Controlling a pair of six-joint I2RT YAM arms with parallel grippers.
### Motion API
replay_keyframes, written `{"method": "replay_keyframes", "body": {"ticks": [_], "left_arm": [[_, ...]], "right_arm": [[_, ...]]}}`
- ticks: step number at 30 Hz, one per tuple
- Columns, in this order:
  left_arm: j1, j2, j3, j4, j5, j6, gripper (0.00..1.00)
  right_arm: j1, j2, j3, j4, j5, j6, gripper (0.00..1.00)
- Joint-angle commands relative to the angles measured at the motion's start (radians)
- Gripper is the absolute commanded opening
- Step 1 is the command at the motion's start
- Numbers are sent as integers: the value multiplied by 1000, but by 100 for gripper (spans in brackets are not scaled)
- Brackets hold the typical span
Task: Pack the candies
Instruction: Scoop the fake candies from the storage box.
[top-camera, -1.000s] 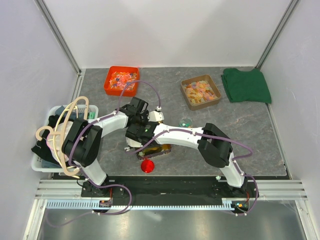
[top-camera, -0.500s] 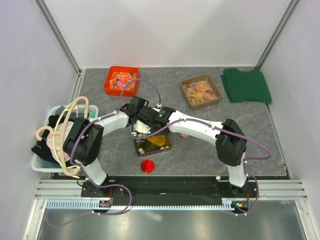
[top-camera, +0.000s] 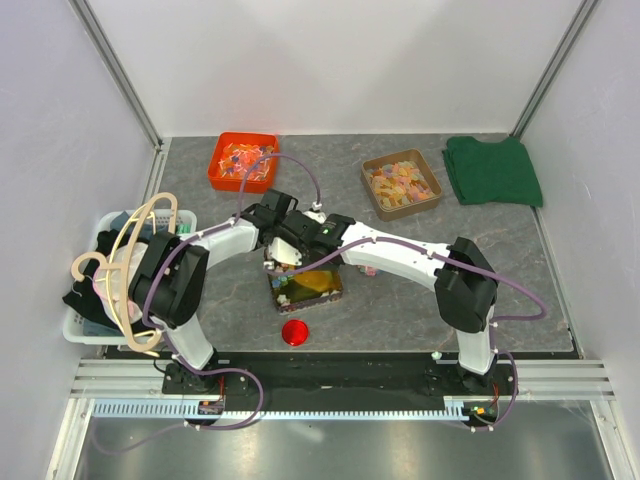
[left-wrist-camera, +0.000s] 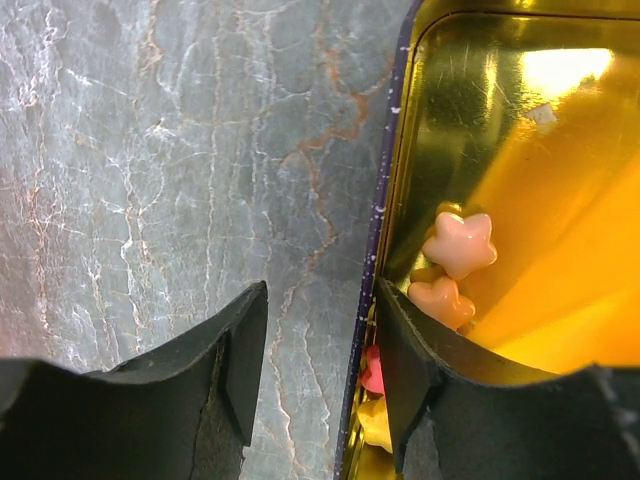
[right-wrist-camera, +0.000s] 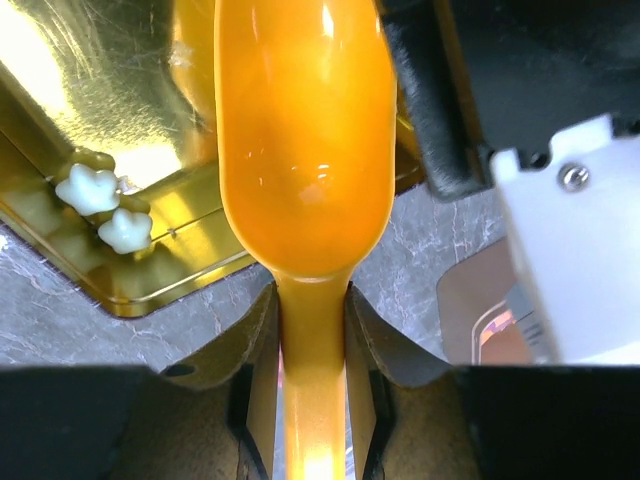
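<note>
An open gold tin (top-camera: 312, 288) lies in the table's middle. Inside lie a few star-shaped candies: pink ones (left-wrist-camera: 460, 245), a yellow one (left-wrist-camera: 375, 425), pale ones (right-wrist-camera: 85, 190). My left gripper (left-wrist-camera: 320, 295) (top-camera: 273, 262) stands open astride the tin's back wall (left-wrist-camera: 385, 215), one finger on the table side, the other inside against the wall. My right gripper (right-wrist-camera: 312, 300) (top-camera: 300, 250) is shut on the handle of an orange spoon (right-wrist-camera: 300, 130). The spoon's bowl hangs over the tin, and no candy shows in it.
A red round lid (top-camera: 294, 332) lies in front of the tin. At the back stand an orange-red tray (top-camera: 243, 160) and a brown tray (top-camera: 401, 183) of sweets. A green cloth (top-camera: 492, 170) lies back right. A white basket (top-camera: 105, 285) with hangers sits at the left.
My right arm has lifted the spoon a little and moved it slightly toward the back. The left gripper has edged to the tin's far left corner.
</note>
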Motion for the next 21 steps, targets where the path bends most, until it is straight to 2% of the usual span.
{"method": "replay_keyframes", "body": {"ticks": [1,3,10,18,21], "left_arm": [[23,58,7,-50,-46,-49,50],[26,53,4,-51,-51,-47,42],[27,52,-7,-50,-51,-47,36],[26,42,-14,-50,-43,-67,11],[26,30,-24,-42,-45,-73,9]], "right_arm": [[23,-29,30,30,28,7,0],[32,-28,41,-10,36,-22,0],[49,-5,90,-192,51,-69,0],[55,63,125,-289,114,-92,0],[52,90,143,-294,154,-92,0]]}}
